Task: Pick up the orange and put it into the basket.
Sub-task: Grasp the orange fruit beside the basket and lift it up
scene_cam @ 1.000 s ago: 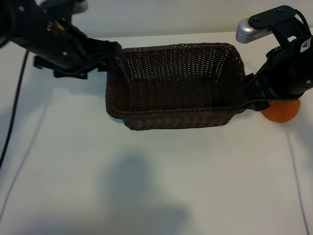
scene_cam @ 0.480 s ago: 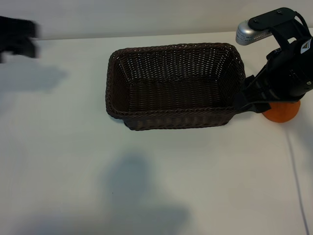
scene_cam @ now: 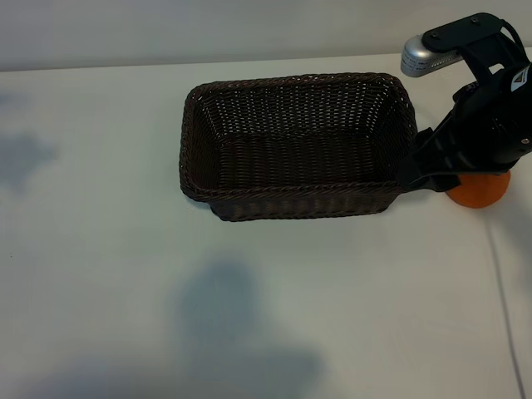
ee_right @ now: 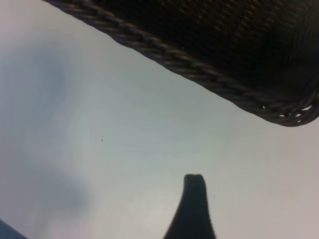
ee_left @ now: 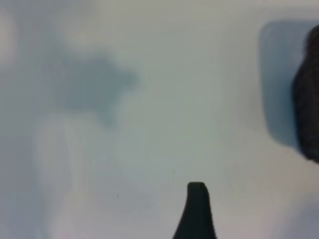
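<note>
The dark brown wicker basket [scene_cam: 299,199] stands in the middle of the white table, with nothing in it. The orange [scene_cam: 478,189] lies on the table just past the basket's right end, and my right arm covers its upper half. My right gripper [scene_cam: 420,173] hangs beside the basket's right end, open and holding nothing. In the right wrist view one dark fingertip [ee_right: 194,189] stands over bare table with the braided basket rim [ee_right: 174,55] beyond it. My left arm is out of the exterior view. The left wrist view shows a lone fingertip [ee_left: 197,194] over bare table, the basket's dark edge [ee_left: 310,99] far off.
A silver cylinder [scene_cam: 426,51] sticks out from the right arm above the basket's far right corner. A cable's thin shadow [scene_cam: 501,274] runs along the table's right side. Soft shadows lie on the tabletop [scene_cam: 241,316] in front of the basket.
My left arm has pulled away from the basket's left end and gone out of the exterior view to the left. The right arm, basket and orange have stayed put.
</note>
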`<move>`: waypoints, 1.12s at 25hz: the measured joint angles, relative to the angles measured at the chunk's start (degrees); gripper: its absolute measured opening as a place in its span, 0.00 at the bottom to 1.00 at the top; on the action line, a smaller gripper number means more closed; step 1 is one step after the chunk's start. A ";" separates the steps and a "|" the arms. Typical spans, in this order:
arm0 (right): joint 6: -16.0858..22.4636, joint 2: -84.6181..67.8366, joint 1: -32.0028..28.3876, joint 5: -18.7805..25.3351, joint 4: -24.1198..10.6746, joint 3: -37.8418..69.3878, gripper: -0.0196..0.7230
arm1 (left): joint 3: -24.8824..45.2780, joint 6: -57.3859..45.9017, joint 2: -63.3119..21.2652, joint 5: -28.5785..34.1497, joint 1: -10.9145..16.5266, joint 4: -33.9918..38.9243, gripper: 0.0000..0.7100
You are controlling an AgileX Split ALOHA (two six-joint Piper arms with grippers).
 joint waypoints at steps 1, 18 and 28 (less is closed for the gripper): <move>0.00 0.00 0.00 0.00 0.00 0.00 0.81 | 0.78 0.15 -3.63 -0.07 0.00 0.00 0.84; 0.00 0.00 0.00 -0.05 -0.05 0.00 0.81 | 31.10 -2.70 -53.61 1.11 -1.57 5.11 0.84; 0.70 0.00 0.00 -0.73 -0.05 0.00 0.81 | 42.37 -4.00 -59.87 2.27 -1.82 6.53 0.84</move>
